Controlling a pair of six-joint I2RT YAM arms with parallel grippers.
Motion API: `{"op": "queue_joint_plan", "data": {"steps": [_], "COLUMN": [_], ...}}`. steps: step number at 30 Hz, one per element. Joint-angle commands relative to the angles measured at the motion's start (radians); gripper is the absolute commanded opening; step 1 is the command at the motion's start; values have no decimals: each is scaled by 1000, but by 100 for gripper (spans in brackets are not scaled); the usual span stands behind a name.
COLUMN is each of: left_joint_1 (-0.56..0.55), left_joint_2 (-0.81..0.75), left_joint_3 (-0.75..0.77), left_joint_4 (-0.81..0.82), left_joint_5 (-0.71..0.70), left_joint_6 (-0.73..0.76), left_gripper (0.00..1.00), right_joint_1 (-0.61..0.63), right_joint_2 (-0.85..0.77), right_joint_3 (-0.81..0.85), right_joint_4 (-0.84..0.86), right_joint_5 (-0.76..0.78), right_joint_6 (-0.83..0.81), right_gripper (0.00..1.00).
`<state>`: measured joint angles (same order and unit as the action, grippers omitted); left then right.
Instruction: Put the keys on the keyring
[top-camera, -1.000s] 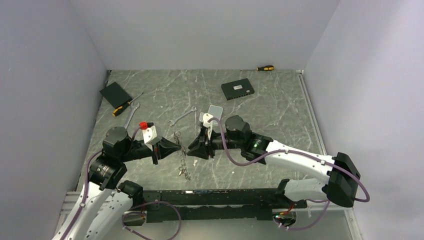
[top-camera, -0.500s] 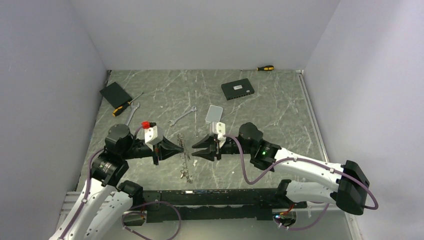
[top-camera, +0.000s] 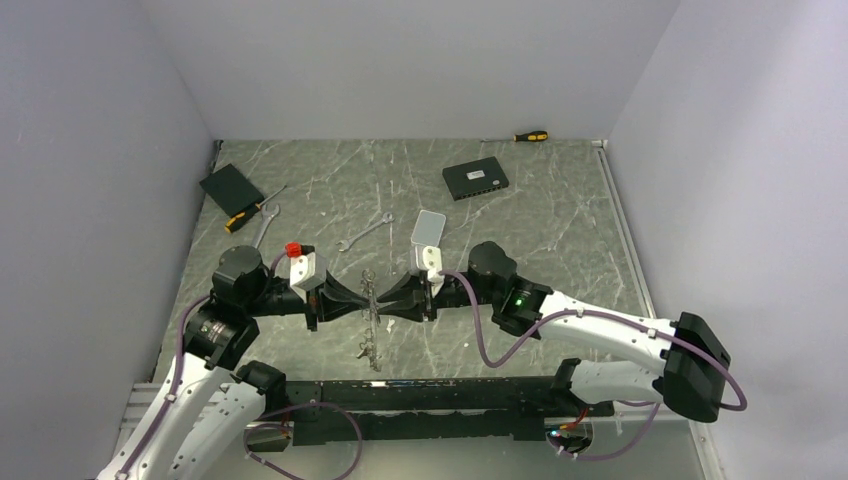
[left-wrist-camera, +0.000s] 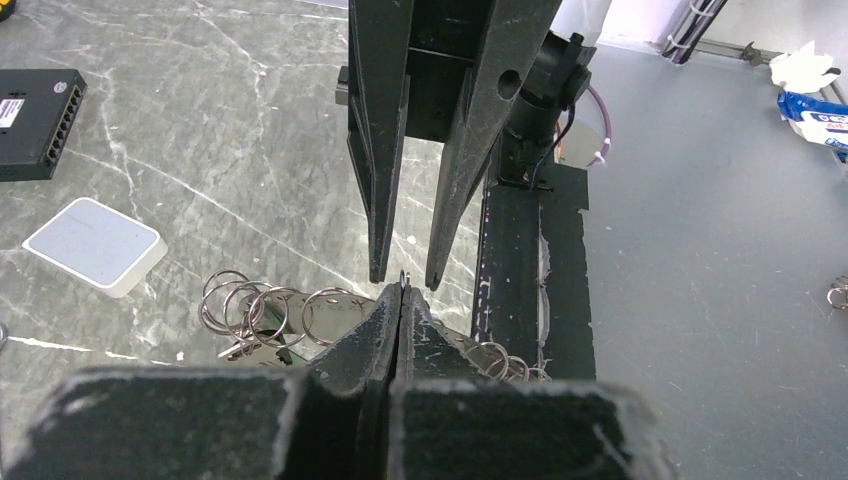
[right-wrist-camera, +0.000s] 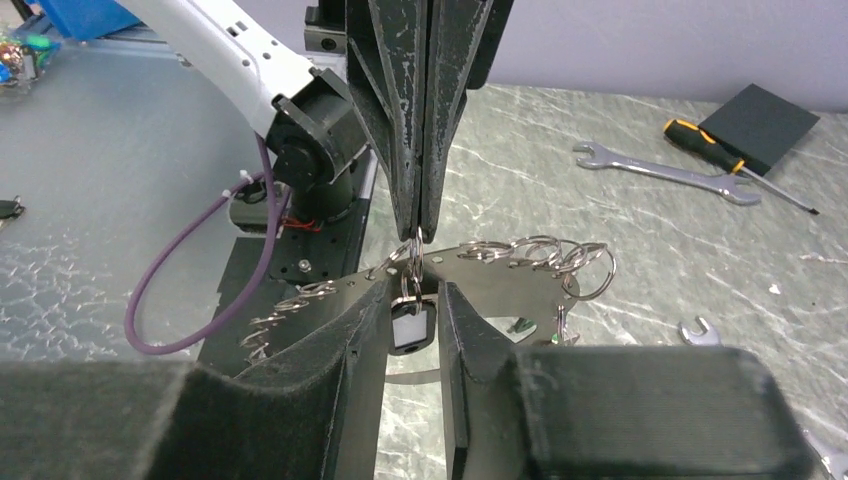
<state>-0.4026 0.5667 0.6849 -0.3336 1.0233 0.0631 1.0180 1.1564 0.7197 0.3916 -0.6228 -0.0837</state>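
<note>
Two robot arms meet tip to tip above a grey marbled table (top-camera: 540, 250). The left gripper (top-camera: 364, 298) has its fingers pressed flat together, nipping a small wire loop of the keyring (right-wrist-camera: 530, 253) at their very ends. The right gripper (top-camera: 382, 299) faces it head-on with its fingers slightly spread – they straddle the left one's tips. A black-tagged key (right-wrist-camera: 410, 328) hangs in the gap between the right fingers, directly under the pinched loop. Whether the fingers touch the tag cannot be made out.

The rest of the keyring, a string of silvery split rings, trails away to either side below the meeting point. More keys (top-camera: 368, 350) show at its near end in the overhead view. Whether that end rests on the table or dangles is not clear.

Just behind the right wrist sits a small white box (top-camera: 428, 227), and farther back a black network switch (top-camera: 475, 179). A long silver wrench (right-wrist-camera: 665, 172) lies at the far left, beside a yellow-and-black screwdriver (right-wrist-camera: 715, 158) – both well apart from the grippers.
</note>
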Motion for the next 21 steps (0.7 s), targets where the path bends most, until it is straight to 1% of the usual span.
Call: {"op": "queue_joint_plan", "data": {"steps": [1, 4, 14, 21], "left_joint_1": [-2, -2, -2, -2], "left_joint_2": [-2, -4, -6, -5], "left_joint_3": [25, 25, 25, 27], "left_joint_4": [65, 63, 58, 56], "left_joint_5": [35, 31, 24, 16], "left_joint_6": [-2, 0, 1, 1], "left_gripper": [0, 0, 0, 0], "right_joint_1": [10, 16, 34, 43], "right_joint_2": [13, 20, 33, 25], "right_joint_3": [64, 76, 88, 87], "right_joint_4": [40, 36, 25, 16], "right_joint_5": [-47, -52, -51, -46], "right_joint_6": [-17, -15, -5, 2], "right_gripper": [27, 26, 17, 16]}}
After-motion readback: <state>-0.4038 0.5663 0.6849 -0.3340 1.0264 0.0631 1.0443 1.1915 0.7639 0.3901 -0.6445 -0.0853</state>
